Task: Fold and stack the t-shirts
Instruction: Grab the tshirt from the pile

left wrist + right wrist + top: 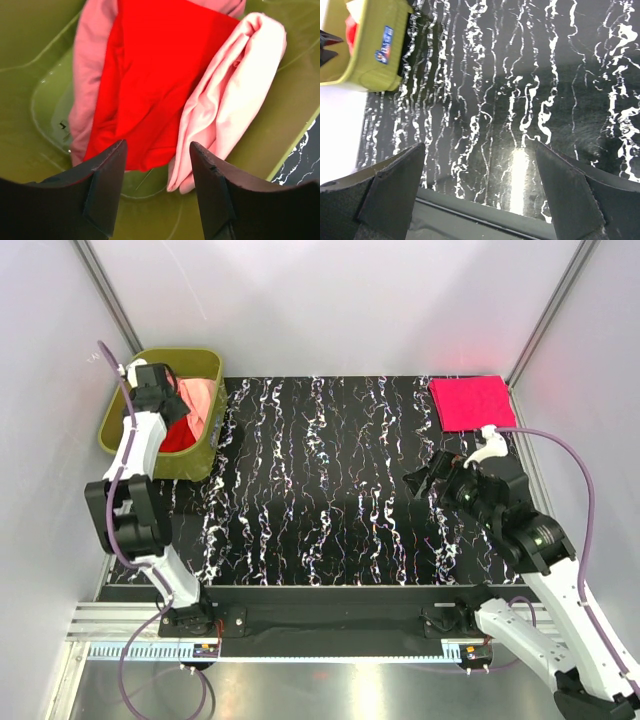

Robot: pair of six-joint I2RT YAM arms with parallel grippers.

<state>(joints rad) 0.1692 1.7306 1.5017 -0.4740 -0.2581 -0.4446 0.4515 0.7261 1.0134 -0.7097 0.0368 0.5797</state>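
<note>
From above, the left gripper [168, 405] hangs in the bin [205, 362]; a folded magenta shirt [472, 402] lies at the bench's [320, 490] far right corner. Left wrist: jaws apart over the red shirt [150, 75], with the peach shirt [235, 90] beside it. Right wrist: the right gripper [480, 150] is spread wide over the bench.

I am holding my left tool [157, 195] over the bin [195, 460], which is sitting at the far left corner of the tabletop [320, 500]. Inside the bin, a pile of t-shirts [150, 85] is lying just beyond the tips of my left tool: one is resting on top in the middle, one is lying under it, and another is lying bunched beside it. A folded t-shirt [472, 402] is lying flat at the far right corner. My right tool [425, 478] is hovering over the tabletop's right half, in front of that folded t-shirt and well apart from the bin.
</note>
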